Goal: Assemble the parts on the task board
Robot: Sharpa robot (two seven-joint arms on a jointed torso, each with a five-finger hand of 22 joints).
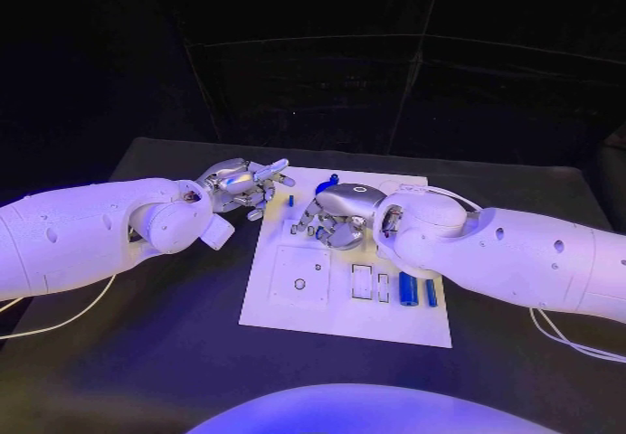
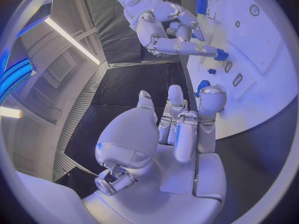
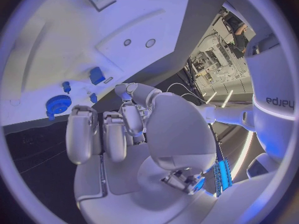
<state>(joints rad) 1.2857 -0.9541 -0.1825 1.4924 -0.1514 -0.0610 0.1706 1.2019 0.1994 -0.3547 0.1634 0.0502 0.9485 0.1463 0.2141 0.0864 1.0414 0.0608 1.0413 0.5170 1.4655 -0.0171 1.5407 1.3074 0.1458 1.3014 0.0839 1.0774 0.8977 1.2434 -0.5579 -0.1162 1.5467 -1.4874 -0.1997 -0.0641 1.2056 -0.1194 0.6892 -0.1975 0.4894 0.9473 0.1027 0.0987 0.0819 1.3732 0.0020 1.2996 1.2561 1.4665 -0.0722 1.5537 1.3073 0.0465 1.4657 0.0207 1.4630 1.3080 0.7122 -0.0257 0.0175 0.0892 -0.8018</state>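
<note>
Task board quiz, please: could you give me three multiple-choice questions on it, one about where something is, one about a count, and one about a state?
1. Where is the right hand?
A. Over the task board
B. On the bare table
C. Raised high, far above everything

2. How many long blue parts lie side by side near the right arm?
A. One
B. Two
C. Four

3. How are those long blue parts placed?
A. Standing upright
B. Lying flat on the board
C. Held by the left hand

Answers: 1 A, the head view shows the hand above the white plate. 2 B, a pair shows there. 3 B, both rest lengthwise on the board, untouched.
</note>
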